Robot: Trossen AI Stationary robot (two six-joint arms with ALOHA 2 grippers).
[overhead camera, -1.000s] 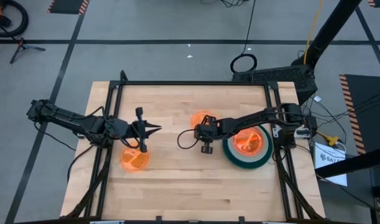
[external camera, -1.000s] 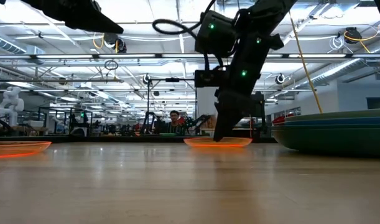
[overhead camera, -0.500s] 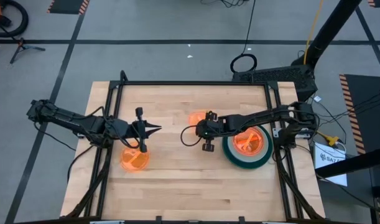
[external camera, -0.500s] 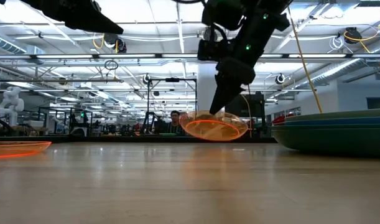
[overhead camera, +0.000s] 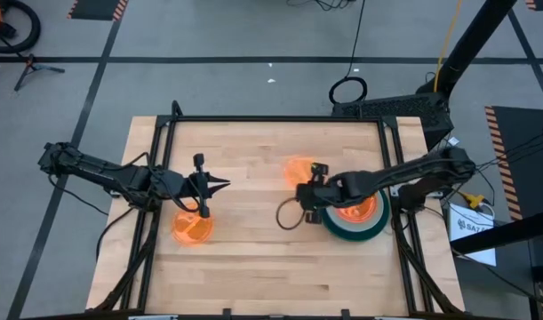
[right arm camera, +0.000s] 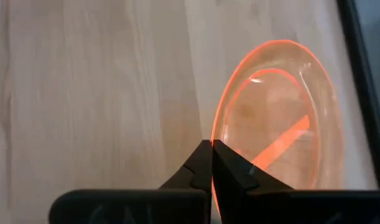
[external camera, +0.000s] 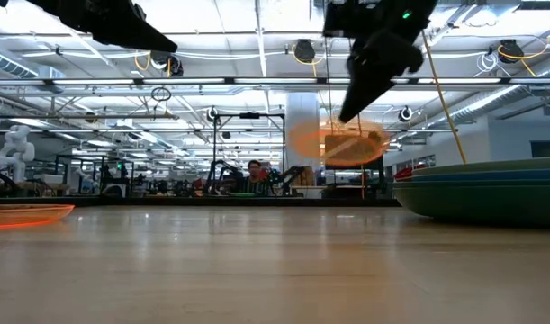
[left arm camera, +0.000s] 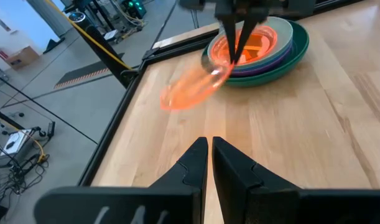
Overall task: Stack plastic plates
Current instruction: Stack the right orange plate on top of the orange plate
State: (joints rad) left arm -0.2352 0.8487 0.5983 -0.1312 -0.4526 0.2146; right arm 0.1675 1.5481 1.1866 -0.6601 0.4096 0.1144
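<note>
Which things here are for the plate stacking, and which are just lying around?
For the job:
- orange plate held in the right gripper
- plate stack
- orange plate on the table, by the left gripper

Just lying about:
- cable loop on the floor

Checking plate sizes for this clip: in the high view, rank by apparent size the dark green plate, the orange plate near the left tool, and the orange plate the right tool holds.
1. Dark green plate, clearly largest.
2 and 3. Orange plate near the left tool and orange plate held by the right tool: they look alike; the held one is lifted and blurred, so no ranking.
</note>
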